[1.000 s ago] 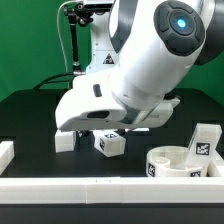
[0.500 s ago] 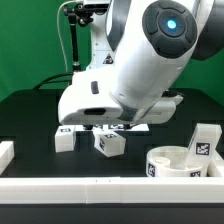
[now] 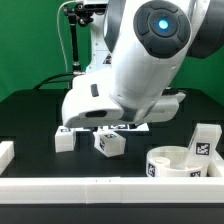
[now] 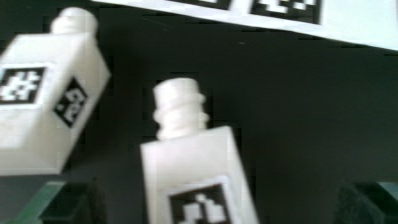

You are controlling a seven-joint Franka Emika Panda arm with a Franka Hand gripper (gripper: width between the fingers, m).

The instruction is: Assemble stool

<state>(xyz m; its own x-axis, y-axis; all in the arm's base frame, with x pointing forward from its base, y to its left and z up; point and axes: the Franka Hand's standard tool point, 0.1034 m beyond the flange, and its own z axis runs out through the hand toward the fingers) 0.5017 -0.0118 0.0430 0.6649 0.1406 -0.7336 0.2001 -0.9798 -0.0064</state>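
Observation:
Two white stool legs lie on the black table. In the wrist view one leg [image 4: 192, 160] lies between my open gripper [image 4: 214, 205] fingers, its peg end pointing away, with dark gaps on both sides. The other leg [image 4: 54, 95] lies beside it, outside the fingers. In the exterior view these legs [image 3: 110, 143] [image 3: 65, 140] sit just below my hand, whose fingers are hidden by the arm. The round stool disc [image 3: 172, 163] rests at the exterior view's right, with a third leg [image 3: 203, 140] standing by it.
The marker board [image 3: 135, 128] [image 4: 285, 10] lies flat just beyond the two legs. White border rails run along the front [image 3: 100, 186] and the exterior view's left [image 3: 8, 152]. The big arm [image 3: 150, 60] fills the middle of the exterior view.
The arm's upper part has swung toward the exterior view's left, with the hand shifting slightly over the legs. The legs and disc have not moved. The gripper stays open.

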